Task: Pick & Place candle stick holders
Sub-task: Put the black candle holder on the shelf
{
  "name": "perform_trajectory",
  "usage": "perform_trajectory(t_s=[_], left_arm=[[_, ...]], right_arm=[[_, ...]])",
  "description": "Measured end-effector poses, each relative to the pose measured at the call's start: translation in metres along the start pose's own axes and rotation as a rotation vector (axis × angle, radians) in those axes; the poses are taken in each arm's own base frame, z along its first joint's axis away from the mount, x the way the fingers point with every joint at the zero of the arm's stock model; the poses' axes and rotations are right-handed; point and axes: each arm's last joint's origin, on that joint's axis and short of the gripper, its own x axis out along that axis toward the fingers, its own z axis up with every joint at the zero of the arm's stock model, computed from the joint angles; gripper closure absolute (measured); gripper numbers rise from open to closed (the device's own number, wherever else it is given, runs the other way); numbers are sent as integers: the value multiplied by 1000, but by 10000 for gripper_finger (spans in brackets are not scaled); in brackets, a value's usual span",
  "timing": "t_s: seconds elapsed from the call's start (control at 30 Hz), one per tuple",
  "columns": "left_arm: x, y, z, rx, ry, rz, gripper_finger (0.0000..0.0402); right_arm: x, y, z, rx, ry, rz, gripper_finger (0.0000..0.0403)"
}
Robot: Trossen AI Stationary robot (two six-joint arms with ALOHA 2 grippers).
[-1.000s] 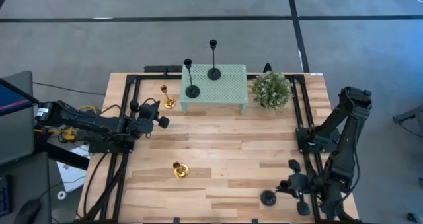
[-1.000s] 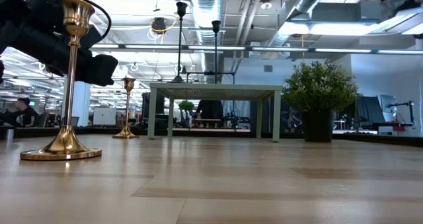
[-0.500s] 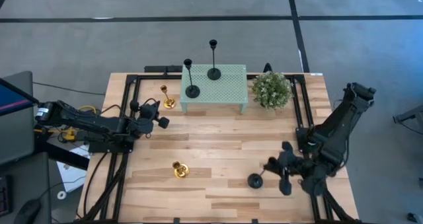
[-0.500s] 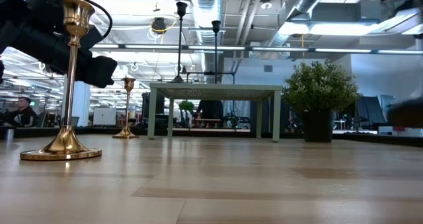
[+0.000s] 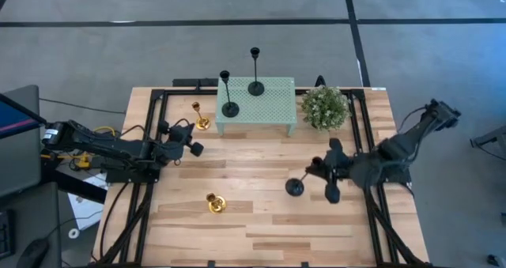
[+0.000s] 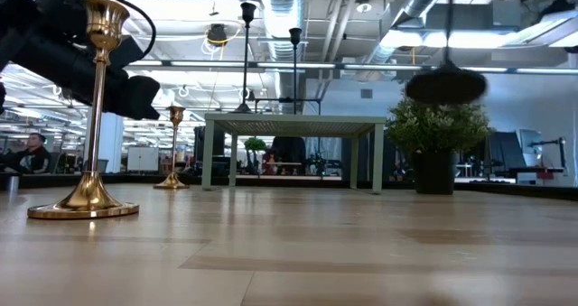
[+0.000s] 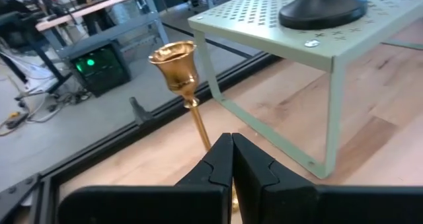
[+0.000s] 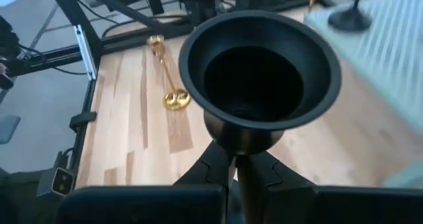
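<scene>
Your left hand (image 5: 192, 147), fingers pressed together and empty, waits left of the mint-green perforated metal stand (image 5: 265, 102), just by the short shiny brass candlestick holder (image 5: 201, 116) beside the stand's left end. A second brass candlestick holder (image 5: 215, 202) stands alone on the pale wooden counter (image 5: 261, 220), well in front of the stand. Two tall matte black candlestick holders (image 5: 229, 96) stand on the stand's top. Right of centre, in front of the stand and the green potted plant (image 5: 325, 107), your right hand (image 5: 314, 175) is clamped on the thin stem of a third matte black candlestick holder (image 5: 295, 186), lifted off the counter: judge this the carry step. Next you need a free spot on the stand and an upright set-down. The right wrist view shows mostly the open candle cup, with the grip on the stem just below it.
</scene>
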Motion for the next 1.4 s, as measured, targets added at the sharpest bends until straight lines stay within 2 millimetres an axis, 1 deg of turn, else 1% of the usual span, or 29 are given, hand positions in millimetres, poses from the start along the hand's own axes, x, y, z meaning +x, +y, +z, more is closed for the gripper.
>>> perform_trajectory(t_s=[0.17, 0.4, 0.5, 0.6, 0.73, 0.8, 1.07, 1.17, 1.3, 1.4], left_arm=[[0, 0, 0, -2, 1, -7, 398], [0, -1, 0, -2, 4, -19, 398], [0, -1, 0, -5, 3, -20, 398], [0, -1, 1, -9, 1, -20, 398], [0, -1, 1, -9, 0, -21, 398], [0, -1, 1, -12, 0, -24, 398], [0, -1, 1, -15, -2, -25, 398], [0, -1, 1, -15, -2, -25, 398], [0, -1, 1, -15, -2, -25, 398], [0, -1, 1, -15, -2, -25, 398]], right_arm=[[-2, -25, 34, -87, 45, -45, 402], [-8, -61, 80, -169, -24, -58, 403], [-5, -76, 93, -183, -34, -84, 403], [3, -91, 104, -190, -34, -95, 403], [20, -111, 114, -184, -3, -82, 403], [30, -121, 119, -185, 16, -104, 403], [58, -159, 138, -206, 33, -117, 403], [65, -172, 143, -190, 35, -123, 403], [72, -190, 146, -165, 51, -130, 403], [71, -200, 146, -143, 53, -127, 403]])
